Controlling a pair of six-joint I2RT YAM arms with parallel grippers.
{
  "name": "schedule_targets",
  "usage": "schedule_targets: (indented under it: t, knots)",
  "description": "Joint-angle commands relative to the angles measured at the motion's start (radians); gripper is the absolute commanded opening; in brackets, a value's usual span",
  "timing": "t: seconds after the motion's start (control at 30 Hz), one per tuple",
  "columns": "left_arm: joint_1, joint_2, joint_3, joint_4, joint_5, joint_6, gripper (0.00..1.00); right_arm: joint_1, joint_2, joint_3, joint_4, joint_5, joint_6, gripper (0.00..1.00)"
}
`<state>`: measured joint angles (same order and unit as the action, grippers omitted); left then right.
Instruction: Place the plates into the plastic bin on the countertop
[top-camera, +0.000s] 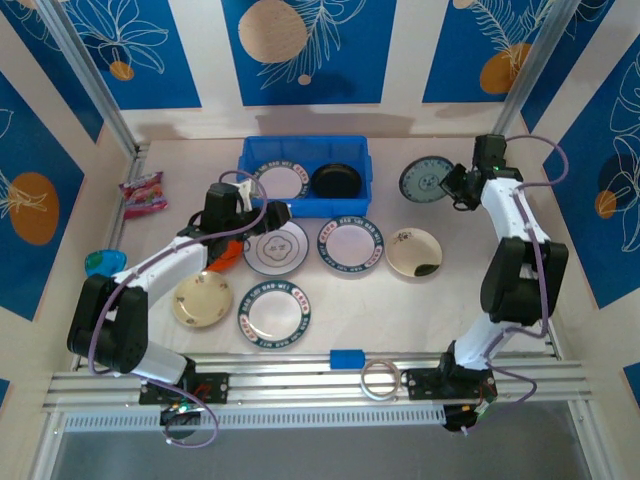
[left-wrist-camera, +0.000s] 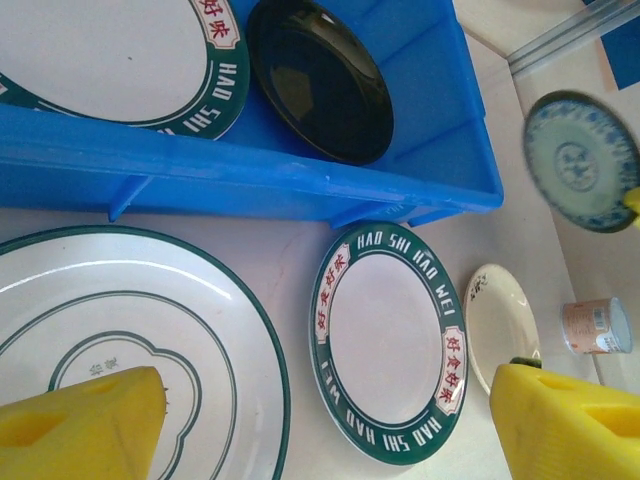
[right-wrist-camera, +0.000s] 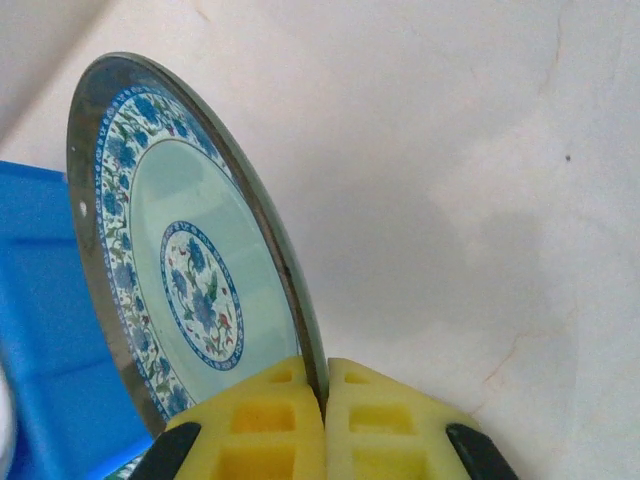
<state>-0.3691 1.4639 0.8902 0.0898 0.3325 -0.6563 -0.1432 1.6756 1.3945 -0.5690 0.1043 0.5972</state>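
The teal patterned plate (right-wrist-camera: 180, 270) is pinched by its rim in the right gripper (right-wrist-camera: 325, 395), jaws drawn narrow on the edge. The plate's face spreads ahead of the gripper and off to its left (whether it has come clear of the desk (top-camera: 400, 310) I can't tell from here).

The plastic bin (right-wrist-camera: 40, 330) lies directly to that gripper's left, just past the plate's far edge. The move to come looks like a short sideways carry over the bin's end wall. The bin's long axis runs left to right, and a green-lettered plate (top-camera: 282, 181) and a black plate (top-camera: 336, 181) already lie abreast inside. The black one is on the side nearer this gripper, so I'd guess the teal plate has to land on top of it. The right arm is plainly the closer one for this.

The desk is bare to this gripper's right.

The left gripper (top-camera: 262, 215) hangs wide and empty over the line-drawing plate (top-camera: 276, 247), just on the arms' side of the bin's long wall. It is apart from the right gripper's likely path.
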Motion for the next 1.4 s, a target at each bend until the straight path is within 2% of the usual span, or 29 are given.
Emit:
schedule_targets:
  t: [0.0,0.23,0.4,0.63,0.73,0.9,1.0,1.2,1.33,1.37]
  knots:
    - [-0.011,0.009,0.05,0.036,0.022,-0.008,0.84,0.039,-0.102,-0.02,0.001,-0.05,0.01,0.0]
    - [-0.011,0.067,0.097,0.14,0.111,-0.08,0.85,0.238,-0.124,0.009,-0.037,-0.198,-0.008,0.0]
    - [-0.011,0.118,0.11,0.254,0.171,-0.157,0.84,0.379,-0.065,0.027,-0.038,-0.205,0.027,0.0]
    - [-0.012,0.151,0.102,0.289,0.177,-0.187,0.8,0.464,-0.01,0.031,0.059,-0.273,0.069,0.0]
    - [-0.011,0.156,0.108,0.273,0.175,-0.181,0.74,0.479,0.011,0.045,0.078,-0.319,0.073,0.0]
    - [-0.011,0.156,0.127,0.232,0.15,-0.167,0.61,0.499,0.025,0.066,0.081,-0.342,0.073,0.0]
    - [-0.011,0.157,0.145,0.201,0.14,-0.153,0.49,0.505,0.036,0.083,0.07,-0.351,0.067,0.0]
    - [-0.01,0.168,0.18,0.162,0.138,-0.141,0.24,0.515,0.055,0.098,0.066,-0.361,0.065,0.0]
    - [-0.01,0.166,0.191,0.158,0.126,-0.145,0.0,0.515,0.066,0.116,0.057,-0.359,0.066,0.0]
    - [-0.01,0.166,0.193,0.158,0.125,-0.145,0.0,0.513,0.067,0.12,0.055,-0.355,0.066,0.0]
